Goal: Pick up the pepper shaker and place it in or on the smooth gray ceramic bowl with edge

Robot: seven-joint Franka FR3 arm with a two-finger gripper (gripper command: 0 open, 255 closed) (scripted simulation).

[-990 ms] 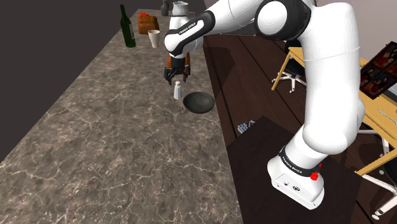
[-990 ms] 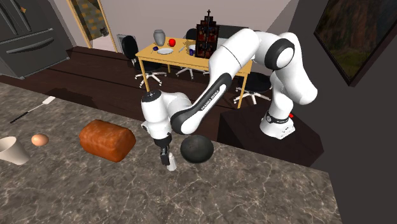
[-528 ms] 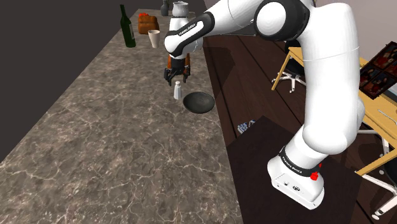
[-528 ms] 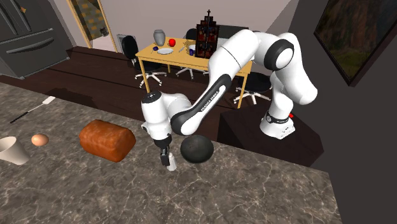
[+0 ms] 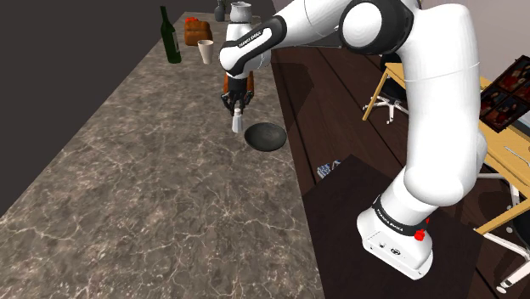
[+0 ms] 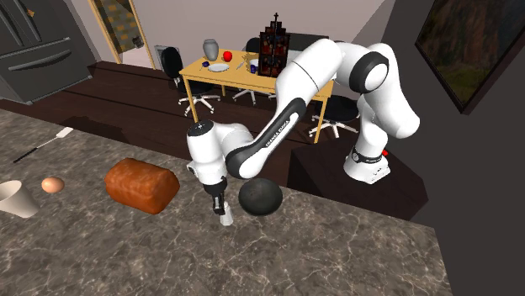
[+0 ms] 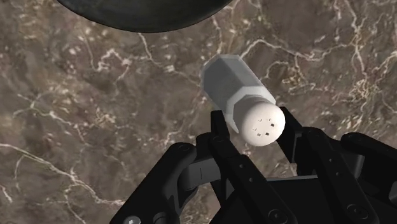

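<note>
Shaker (image 7: 236, 84) stood upright within the end effector (image 7: 254, 126), cap clamped, long axis along it — bowl (image 5: 264, 136) just beside, toward the shoulder view's right.

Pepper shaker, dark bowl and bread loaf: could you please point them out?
pepper shaker (image 7: 256, 124), wrist view, its holed cap
dark bowl (image 5: 265, 137), shoulder view, its bare inside
bread loaf (image 6: 141, 184), second exterior view, its crust

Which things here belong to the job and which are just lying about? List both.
Job in hand:
pepper shaker
dark bowl
gripper

Just lying about:
bread loaf
egg
white cup
dark green bottle
</note>
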